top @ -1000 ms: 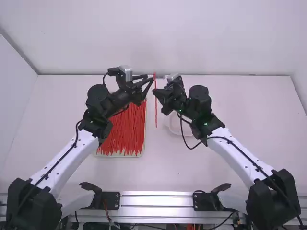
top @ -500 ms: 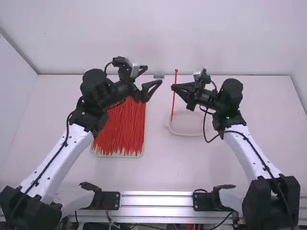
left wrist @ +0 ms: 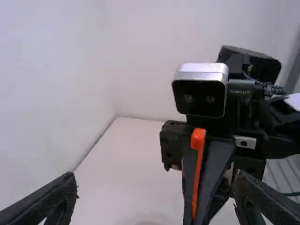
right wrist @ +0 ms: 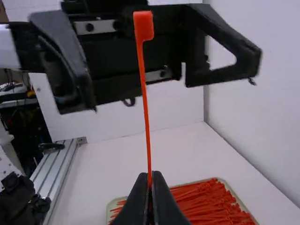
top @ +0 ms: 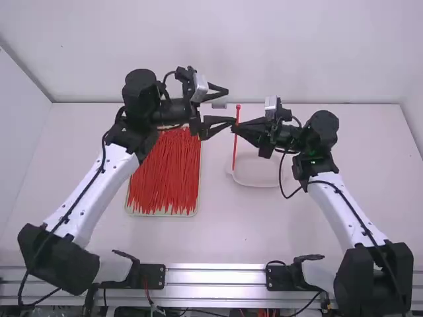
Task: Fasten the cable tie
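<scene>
At the left of the surface [top: 66, 152] we are leaving the tray [top: 165, 214] of spare ties alone, since this step needs nothing from it. Past its far end we are holding the left hand [top: 228, 105] released, fingers spread wide, level with the head of the tie [top: 234, 148] and just beside it without touching. The tie is standing nearly upright in the air, head at the top. We are pinching it part-way along its strip in the right hand [top: 235, 129], which is clenched on it, with the tail hanging free below over a clear dish [top: 254, 185]. As we judge it, we are preparing to hand the head end across to the left hand. To do that well, we are aiming to hold the right hand steady and the strip vertical. The left hand should close high on the tie, near the head and square to the flat of the strip, so it does not twist. We cannot tell which face carries the teeth.
</scene>
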Robot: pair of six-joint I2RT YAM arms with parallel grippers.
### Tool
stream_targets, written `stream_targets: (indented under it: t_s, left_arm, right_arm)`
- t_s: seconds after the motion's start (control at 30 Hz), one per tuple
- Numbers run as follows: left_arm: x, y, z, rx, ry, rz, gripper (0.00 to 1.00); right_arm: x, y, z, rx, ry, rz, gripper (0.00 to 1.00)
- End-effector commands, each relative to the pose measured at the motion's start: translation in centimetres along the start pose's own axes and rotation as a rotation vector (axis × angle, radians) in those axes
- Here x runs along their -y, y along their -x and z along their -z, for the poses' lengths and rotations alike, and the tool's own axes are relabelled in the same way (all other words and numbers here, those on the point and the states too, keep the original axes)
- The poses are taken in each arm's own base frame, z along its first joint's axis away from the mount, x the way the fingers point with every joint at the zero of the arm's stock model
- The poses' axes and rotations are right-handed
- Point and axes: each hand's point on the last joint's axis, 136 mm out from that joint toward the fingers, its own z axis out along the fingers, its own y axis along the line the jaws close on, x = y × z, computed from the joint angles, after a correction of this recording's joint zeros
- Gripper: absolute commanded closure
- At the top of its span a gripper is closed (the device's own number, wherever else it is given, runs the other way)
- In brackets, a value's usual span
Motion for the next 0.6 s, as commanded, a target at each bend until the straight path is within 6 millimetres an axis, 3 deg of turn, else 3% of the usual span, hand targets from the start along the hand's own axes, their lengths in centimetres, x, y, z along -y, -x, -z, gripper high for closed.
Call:
stream_targets:
  t_s: [0.0, 0.27, 0.57]
  left_arm:
    - [1.8, 1.3, 0.4, 0.032, -0.147, -0.022, 0.17]
    - [2.5, 2.2, 0.4, 0.063, -0.208, -0.006, 0.26]
    - [2.4, 2.5, 0.4, 0.066, -0.201, 0.029, 0.51]
  right_arm:
    - [-0.6, 0.7, 0.1, 0.011, -0.001, 0.025, 1.0]
    - [-0.9, 0.9, -0.4, 0.019, 0.008, 0.041, 1.0]
    - [-1.5, 1.4, -0.9, 0.033, 0.022, 0.077, 1.0]
